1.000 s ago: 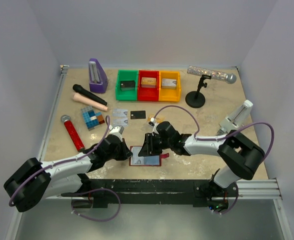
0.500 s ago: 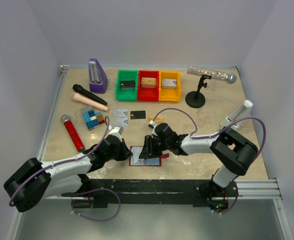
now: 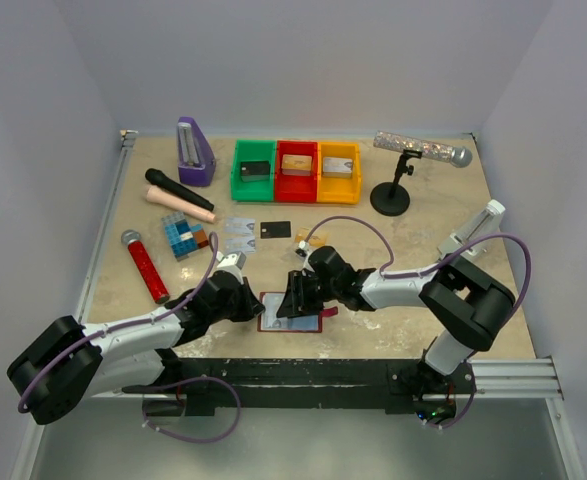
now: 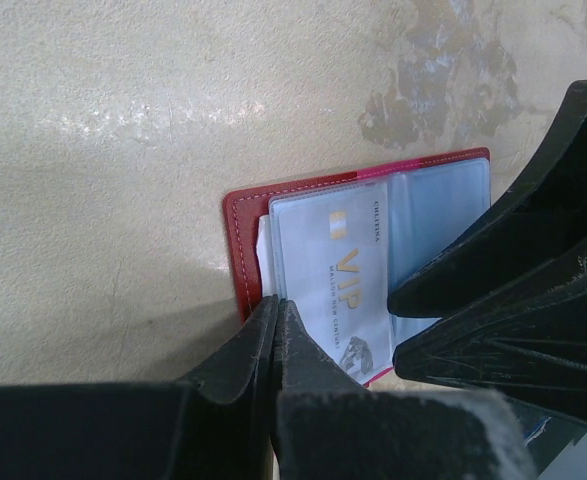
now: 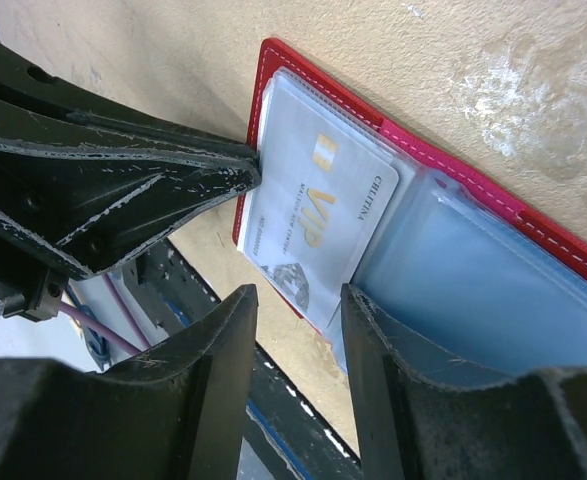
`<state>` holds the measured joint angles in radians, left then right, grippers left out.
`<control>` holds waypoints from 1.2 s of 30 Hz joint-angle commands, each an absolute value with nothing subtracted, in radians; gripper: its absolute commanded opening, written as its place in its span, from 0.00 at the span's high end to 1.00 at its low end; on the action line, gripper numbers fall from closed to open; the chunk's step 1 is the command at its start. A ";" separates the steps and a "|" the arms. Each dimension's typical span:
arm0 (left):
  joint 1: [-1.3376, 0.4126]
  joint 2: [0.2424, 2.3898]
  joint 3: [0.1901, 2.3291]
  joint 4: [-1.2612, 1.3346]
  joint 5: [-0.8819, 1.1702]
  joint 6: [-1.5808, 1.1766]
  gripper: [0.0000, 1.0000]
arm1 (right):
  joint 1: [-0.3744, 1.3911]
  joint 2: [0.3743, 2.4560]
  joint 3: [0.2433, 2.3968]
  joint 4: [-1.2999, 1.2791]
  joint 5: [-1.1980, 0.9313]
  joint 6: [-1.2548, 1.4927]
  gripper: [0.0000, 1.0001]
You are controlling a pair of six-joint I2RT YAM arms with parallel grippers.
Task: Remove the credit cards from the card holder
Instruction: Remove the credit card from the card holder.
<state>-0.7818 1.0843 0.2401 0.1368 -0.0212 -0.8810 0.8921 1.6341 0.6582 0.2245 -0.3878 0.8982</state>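
The dark red card holder (image 3: 313, 320) lies open near the table's front edge, its pale blue-grey sleeves up. A silvery "VIP" card (image 4: 338, 270) sits in its left sleeve and also shows in the right wrist view (image 5: 318, 215). My left gripper (image 4: 276, 300) is shut, its tips at the left edge of that sleeve; I cannot tell if they pinch anything. My right gripper (image 5: 298, 305) is open over the holder's near edge, one finger (image 5: 393, 380) on the blue sleeve (image 5: 473, 290). Loose silvery cards (image 3: 238, 233), a black card (image 3: 275, 229) and a gold-tan card (image 3: 303, 239) lie behind the holder.
Green (image 3: 254, 171), red (image 3: 296, 170) and yellow (image 3: 338, 170) trays stand at the back. A purple metronome (image 3: 194, 152), microphones (image 3: 178, 196) (image 3: 146, 265), a tiled block (image 3: 184, 236) and a mic stand (image 3: 391, 195) surround the work area. A black rail (image 3: 303, 375) runs along the front edge.
The right arm has come down slightly over the holder since one second ago. Nothing has visibly moved in the last half second.
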 commanded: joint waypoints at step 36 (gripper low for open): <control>-0.784 1.103 0.196 0.152 -0.038 -0.907 1.00 | 0.896 1.647 0.575 0.452 -0.402 1.012 0.48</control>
